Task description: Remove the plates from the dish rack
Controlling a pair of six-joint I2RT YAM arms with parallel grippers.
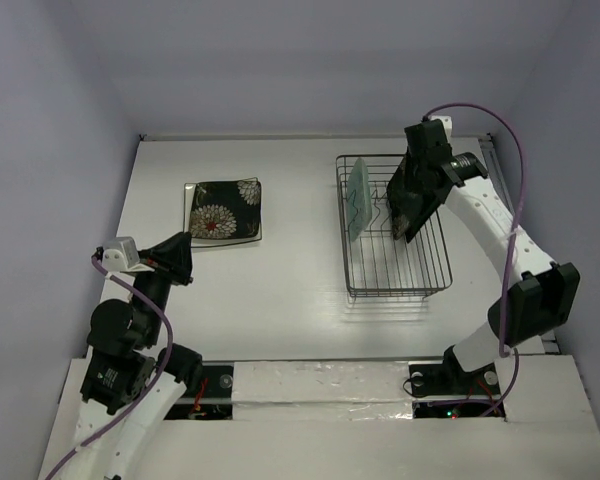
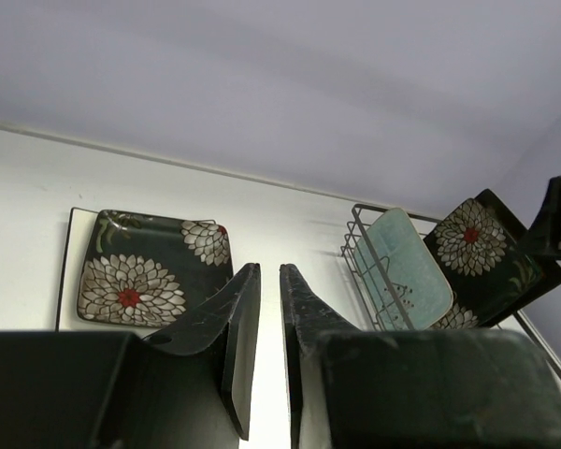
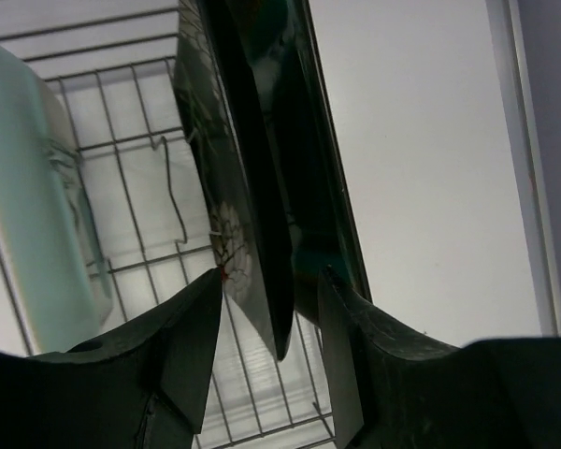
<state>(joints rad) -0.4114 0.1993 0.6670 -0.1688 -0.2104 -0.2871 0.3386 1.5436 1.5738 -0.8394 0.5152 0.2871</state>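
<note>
The wire dish rack stands at the right of the table. A pale mint-green plate stands upright in its left part. My right gripper reaches down into the rack. In the right wrist view it is open around the edge of an upright black flowered plate. A dark teal-tinted surface lies against that plate's back. A second black flowered plate lies flat on a white square plate at the left. My left gripper hovers just in front of that stack with its jaws nearly together and nothing between them.
White walls enclose the table at the back and on both sides. A raised strip runs along the table's right edge, just beyond the rack. White table surface lies between the plate stack and the rack.
</note>
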